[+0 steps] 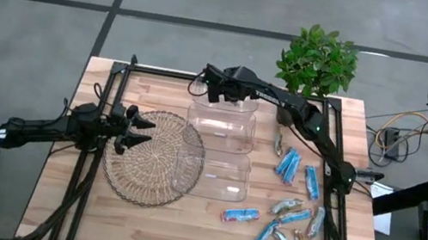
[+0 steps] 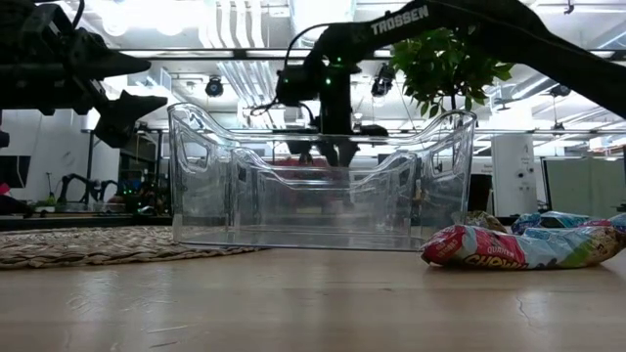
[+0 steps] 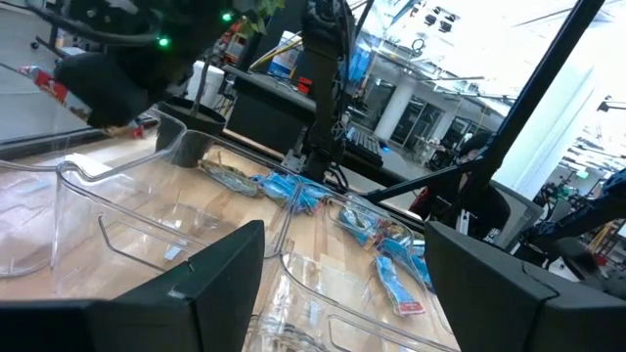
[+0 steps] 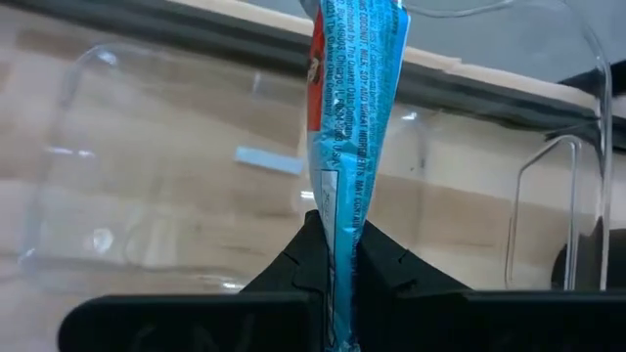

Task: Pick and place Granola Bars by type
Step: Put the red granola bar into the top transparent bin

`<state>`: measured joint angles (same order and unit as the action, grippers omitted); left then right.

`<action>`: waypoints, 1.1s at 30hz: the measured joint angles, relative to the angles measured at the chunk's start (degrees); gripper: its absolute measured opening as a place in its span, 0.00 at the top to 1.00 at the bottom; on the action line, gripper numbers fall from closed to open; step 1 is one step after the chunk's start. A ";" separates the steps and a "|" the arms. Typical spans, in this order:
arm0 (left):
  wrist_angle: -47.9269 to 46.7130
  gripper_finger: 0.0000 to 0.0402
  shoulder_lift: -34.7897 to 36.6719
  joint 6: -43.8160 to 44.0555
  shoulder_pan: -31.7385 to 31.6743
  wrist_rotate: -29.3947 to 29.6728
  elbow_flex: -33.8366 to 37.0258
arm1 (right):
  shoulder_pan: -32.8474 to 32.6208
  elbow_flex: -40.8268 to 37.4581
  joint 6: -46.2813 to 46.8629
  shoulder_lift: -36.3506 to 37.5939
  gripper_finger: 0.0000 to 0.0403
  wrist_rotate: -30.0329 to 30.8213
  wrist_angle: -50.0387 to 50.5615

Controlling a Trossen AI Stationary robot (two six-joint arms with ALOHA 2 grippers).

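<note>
Right wrist view: right end effector (image 4: 333, 259) pinches a blue granola bar (image 4: 350, 117) over the far bin (image 4: 117, 156).

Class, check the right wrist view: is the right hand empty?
No. The right hand is shut on a blue bar, which hangs over a clear bin.

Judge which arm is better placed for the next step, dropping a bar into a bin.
Right. Its gripper pinches a blue bar above the far clear bin. The left gripper hangs open over the wicker mat.
</note>
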<state>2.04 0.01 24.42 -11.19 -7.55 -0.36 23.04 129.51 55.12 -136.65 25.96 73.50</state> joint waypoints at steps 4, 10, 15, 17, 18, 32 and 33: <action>0.02 0.35 0.00 -0.01 0.01 0.00 0.00 | 0.31 -0.77 1.16 -0.14 0.97 0.51 0.04; 0.02 0.35 0.00 -0.01 -0.01 0.00 0.00 | 0.27 -4.19 3.45 -0.20 0.97 2.51 1.61; 0.02 0.35 0.00 -0.01 -0.01 0.00 0.00 | 0.27 -7.26 4.73 -0.20 0.97 2.49 2.00; 0.02 0.35 0.00 -0.01 -0.01 0.00 0.00 | 0.27 -8.23 5.37 -0.20 0.97 2.49 1.99; 0.02 0.35 0.00 0.00 0.00 0.00 0.00 | 0.37 -8.53 5.33 -0.19 0.97 2.55 1.89; 0.02 0.35 0.00 -0.01 0.01 0.00 0.00 | 0.81 -9.92 3.94 0.19 0.91 2.51 0.66; 0.02 0.35 0.00 -0.01 0.00 0.00 0.00 | 0.81 -9.94 3.82 0.26 0.90 2.51 0.75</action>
<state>2.07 0.01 24.40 -11.19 -7.56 -0.36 23.86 119.57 58.93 -136.40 28.47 74.25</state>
